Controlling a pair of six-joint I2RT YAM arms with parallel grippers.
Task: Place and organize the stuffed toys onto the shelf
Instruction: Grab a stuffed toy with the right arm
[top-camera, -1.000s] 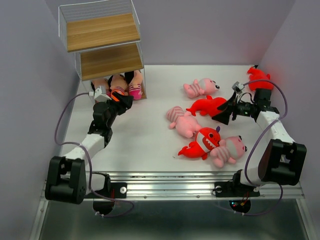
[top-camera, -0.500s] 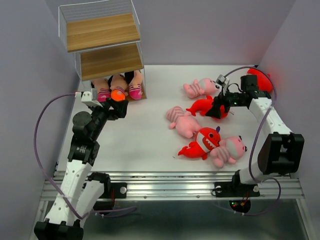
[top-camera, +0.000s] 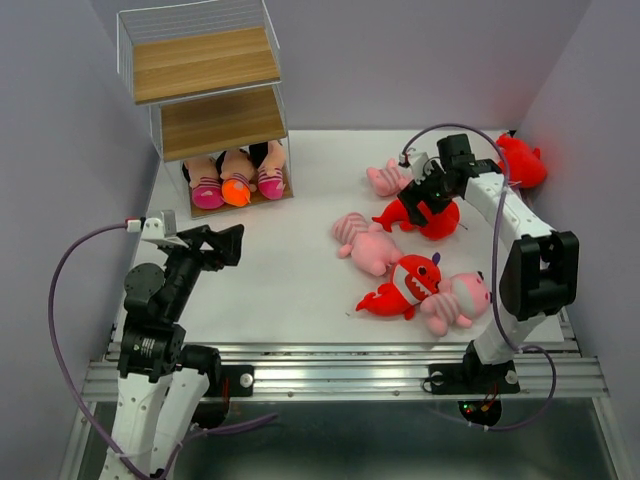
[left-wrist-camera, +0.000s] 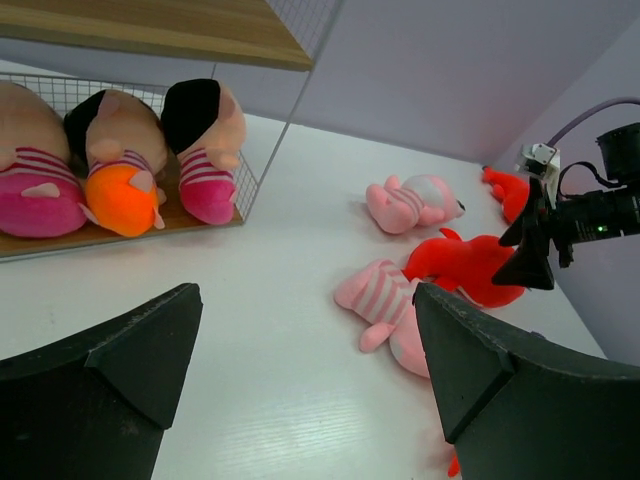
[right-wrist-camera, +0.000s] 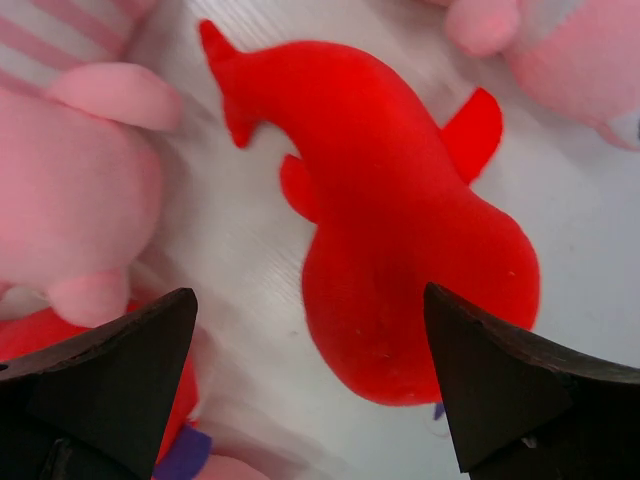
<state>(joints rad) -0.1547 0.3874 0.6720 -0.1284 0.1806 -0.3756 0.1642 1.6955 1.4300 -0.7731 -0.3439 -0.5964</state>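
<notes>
Compared with a second ago, seeing the left tool (top-camera: 232, 247) backed well off the shelf (top-camera: 205, 62) and hanging over the near-left part of the table (top-camera: 290, 275), jaws spread wide with nothing between. Also seeing the right tool (top-camera: 422, 198) turned and lowered over a red shark (top-camera: 432, 218) mid-table.

Going big to small: white table first, then the shelf parked in the far-left corner, three wooden tiers in a white wire frame. Down on the lowest tier, counting three dolls (top-camera: 237, 180) side by side, with black hair, pink stripes, and the round ends facing out (middle one orange, the other two pink).

From the right wrist view, seeing both fingers (right-wrist-camera: 110, 385) set wide either side of that shark, gripping nothing. Can't tell how far above it.

Rest of the plush all loose on the right half of the table:
- second shark (top-camera: 400, 285) pressed up against a pink striped animal (top-camera: 458, 300) near the front
- third shark (top-camera: 520, 160) off in the far-right corner
- another pink one (top-camera: 365, 245) just left of the hovered shark
- last pink one (top-camera: 395, 178) just behind it
</notes>
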